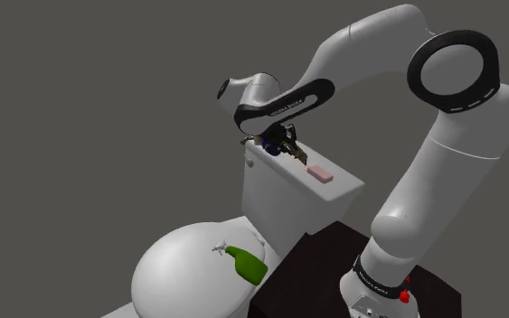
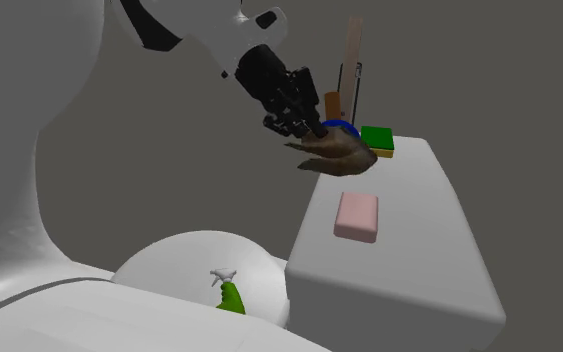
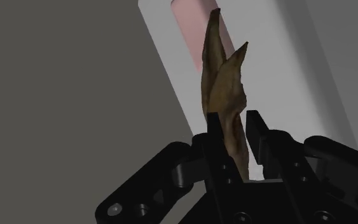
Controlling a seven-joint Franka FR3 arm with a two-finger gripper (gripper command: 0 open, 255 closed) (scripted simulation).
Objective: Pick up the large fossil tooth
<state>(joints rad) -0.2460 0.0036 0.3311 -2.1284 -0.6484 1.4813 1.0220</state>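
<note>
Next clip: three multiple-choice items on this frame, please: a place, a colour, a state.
1. The green spray bottle lies: A on the toilet lid; B on the floor; C on a shelf.
2. The flat bar on the tank top is: A blue; B pink; C black.
3. The gripper is: A open; B shut on nothing; C shut on the brown tooth.
Key: A, it rests on the white lid; B, pink in both exterior views; C, the wrist view shows it clasping the tooth.
</note>
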